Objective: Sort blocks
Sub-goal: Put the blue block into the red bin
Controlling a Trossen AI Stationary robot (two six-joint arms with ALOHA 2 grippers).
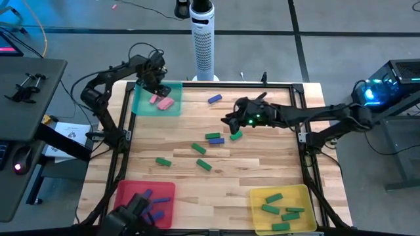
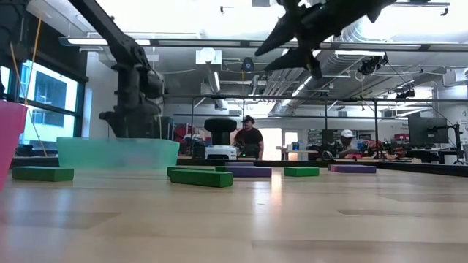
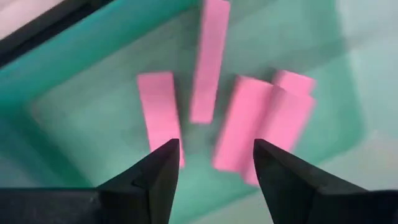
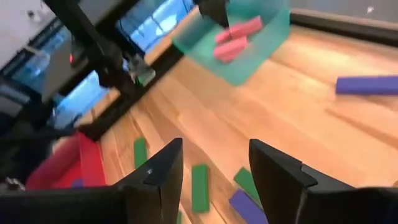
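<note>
Fingers of the left gripper (image 3: 211,163) stand spread apart above the teal tray (image 1: 140,105) at the table's far left corner, with nothing between them. Directly beneath, in the left wrist view, several pink blocks (image 3: 157,107) lie on the tray floor, one of them blurred; in the high view they show as a small pink cluster (image 1: 162,101) inside the tray.

The right gripper (image 4: 214,163) hangs over the middle of the table (image 1: 262,170), raised well off the wood as the low view shows it up near the ceiling lights (image 2: 311,29). Its fingers are parted and hold nothing. Below and just beside it in the high view lie a green block (image 1: 235,136), another green block (image 1: 212,136) and a blue block (image 1: 218,140) touching or nearly touching that one.

Farther out, a lone blue block (image 1: 214,99) rests near the far edge, between the two grippers. More green blocks are scattered on the bare wood toward the near side: one (image 1: 198,149), one (image 1: 204,165) and one (image 1: 163,161).

At the near right corner the yellow tray (image 1: 260,195) holds a group of green blocks (image 1: 273,196). At the near left corner the red tray (image 1: 125,193) holds blue blocks (image 1: 162,198).

In the low view, two people (image 2: 249,139) are in the room beyond the table.
</note>
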